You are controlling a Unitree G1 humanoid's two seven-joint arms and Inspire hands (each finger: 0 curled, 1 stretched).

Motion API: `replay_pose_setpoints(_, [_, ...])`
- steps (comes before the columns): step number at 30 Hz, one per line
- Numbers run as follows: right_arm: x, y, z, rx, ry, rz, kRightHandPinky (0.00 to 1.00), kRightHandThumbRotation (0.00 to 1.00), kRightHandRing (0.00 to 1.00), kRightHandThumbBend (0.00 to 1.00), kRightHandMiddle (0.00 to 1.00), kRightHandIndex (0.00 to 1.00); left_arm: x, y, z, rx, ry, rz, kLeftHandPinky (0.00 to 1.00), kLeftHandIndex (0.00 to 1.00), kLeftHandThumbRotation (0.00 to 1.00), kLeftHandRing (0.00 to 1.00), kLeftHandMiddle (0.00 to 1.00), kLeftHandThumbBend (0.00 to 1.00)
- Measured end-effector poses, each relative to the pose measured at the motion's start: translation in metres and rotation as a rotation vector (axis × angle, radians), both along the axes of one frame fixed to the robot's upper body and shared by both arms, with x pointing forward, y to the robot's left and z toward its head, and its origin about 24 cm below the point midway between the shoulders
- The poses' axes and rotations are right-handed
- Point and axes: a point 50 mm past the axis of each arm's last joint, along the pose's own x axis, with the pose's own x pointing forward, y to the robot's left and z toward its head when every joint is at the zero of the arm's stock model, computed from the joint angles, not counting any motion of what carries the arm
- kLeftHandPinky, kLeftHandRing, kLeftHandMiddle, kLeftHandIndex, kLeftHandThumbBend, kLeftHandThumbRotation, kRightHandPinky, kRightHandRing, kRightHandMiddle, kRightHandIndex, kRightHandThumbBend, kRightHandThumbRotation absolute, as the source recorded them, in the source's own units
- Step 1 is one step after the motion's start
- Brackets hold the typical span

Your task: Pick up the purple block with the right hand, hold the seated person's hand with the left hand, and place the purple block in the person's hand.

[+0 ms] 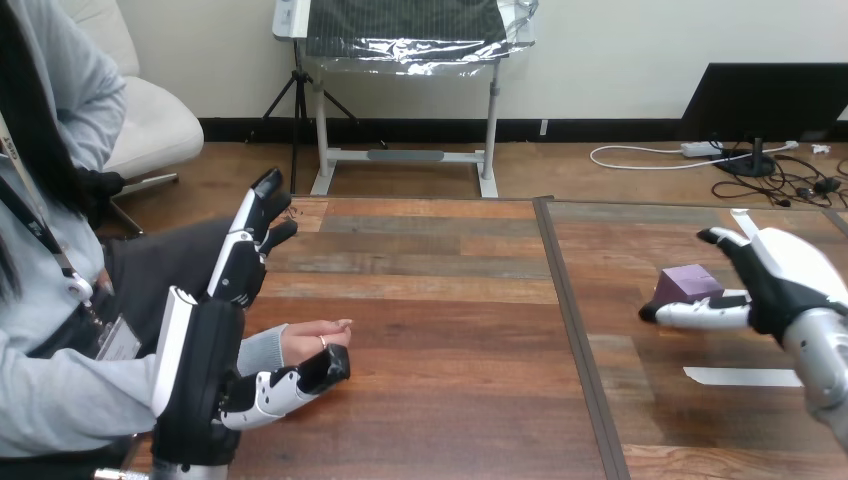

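At right on the surface (pixel 430 330), purple block (pixel 688 283) sits flat, just past the dark seam (pixel 570 320) between the two boards. Right hand (pixel 775 275) is right beside it, coming in from the right edge, spread wide. Its thumb (pixel 690 315) lies along the block's near side, and one finger reaches over the far side. Nothing is curled round the block; can't tell if the thumb actually touches it. White strip (pixel 740 376) lies flat on the surface nearer the robot, under the right forearm.

At left, the person's hand (pixel 315 340) rests on the surface near the left edge, fingers pointing right. Left hand (pixel 205 350) stands just beside the person's wrist, spread, with fingers straight and pointing away up the surface. Its thumb lies along the near side of the person's hand, close, not wrapped round it; contact unclear. Block and person's hand are well apart.
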Motion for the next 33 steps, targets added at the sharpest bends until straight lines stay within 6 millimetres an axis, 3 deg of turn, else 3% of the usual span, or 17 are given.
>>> replay_pose_setpoints(16, [0.0, 0.01, -0.01, 0.02, 0.025, -0.001, 0.84, 0.53, 0.92, 1.0, 0.92, 0.92, -0.006, -0.002, 0.002, 0.003, -0.007, -0.005, 0.85, 0.95, 0.74, 0.93, 0.97, 1.0])
replay_pose_setpoints(33, [-0.002, 0.014, -0.016, 0.057, 0.03, -0.044, 0.79, 0.35, 0.86, 0.99, 0.87, 0.87, -0.011, -0.001, 0.001, -0.005, 0.008, 0.009, 0.84, 0.94, 0.73, 0.93, 0.96, 1.0])
